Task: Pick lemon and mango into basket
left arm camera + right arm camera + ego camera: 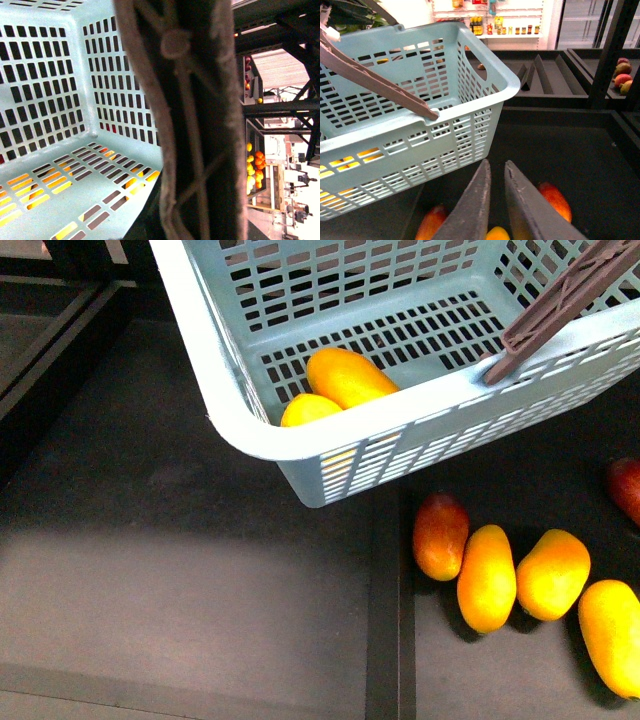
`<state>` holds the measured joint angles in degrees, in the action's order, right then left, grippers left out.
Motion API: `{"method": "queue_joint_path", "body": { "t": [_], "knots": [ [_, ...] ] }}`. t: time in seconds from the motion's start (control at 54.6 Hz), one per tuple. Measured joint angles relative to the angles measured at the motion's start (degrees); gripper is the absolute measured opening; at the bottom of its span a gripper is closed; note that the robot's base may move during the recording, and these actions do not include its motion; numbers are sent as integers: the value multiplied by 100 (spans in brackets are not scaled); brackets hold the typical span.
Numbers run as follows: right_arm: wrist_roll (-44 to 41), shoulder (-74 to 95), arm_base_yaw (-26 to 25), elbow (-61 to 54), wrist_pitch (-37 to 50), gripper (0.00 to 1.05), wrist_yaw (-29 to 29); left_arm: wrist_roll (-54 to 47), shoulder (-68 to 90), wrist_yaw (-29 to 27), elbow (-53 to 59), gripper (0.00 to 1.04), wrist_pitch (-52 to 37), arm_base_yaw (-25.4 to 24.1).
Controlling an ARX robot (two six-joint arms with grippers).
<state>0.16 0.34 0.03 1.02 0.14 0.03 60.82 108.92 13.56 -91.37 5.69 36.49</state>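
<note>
Right tool: two dark grey, flat, tapering fingers with rough, scuffed surfaces.

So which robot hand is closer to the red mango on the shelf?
The right one: it is still back from the red mango and its orange neighbours. The left one is up by the basket, and only a blurred dark part of it shows.
</note>
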Motion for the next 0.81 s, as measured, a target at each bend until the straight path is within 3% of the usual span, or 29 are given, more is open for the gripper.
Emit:
{"method": "queue_joint_path", "body": {
  "t": [0.311, 0.385, 0.44, 0.513, 0.806],
  "knots": [
    [0, 0, 0, 0, 0, 78, 0, -15, 0, -50, 0, 5, 11, 4],
    [0, 0, 0, 0, -2, 95, -11, -149, 177, -1963, -632, 5, 1554, 175],
    [2, 0, 0, 0, -4, 97, -2, -164, 190, -2874, -634, 5, 1952, 201],
    [0, -4, 0, 0, -4, 96, 7, -227, 273, -3320, -551, 5, 1950, -9],
    [0, -4, 0, 0, -7, 96, -4, 1062, 1071, -3108, -673, 5, 1316, -1351]
  ]
}}
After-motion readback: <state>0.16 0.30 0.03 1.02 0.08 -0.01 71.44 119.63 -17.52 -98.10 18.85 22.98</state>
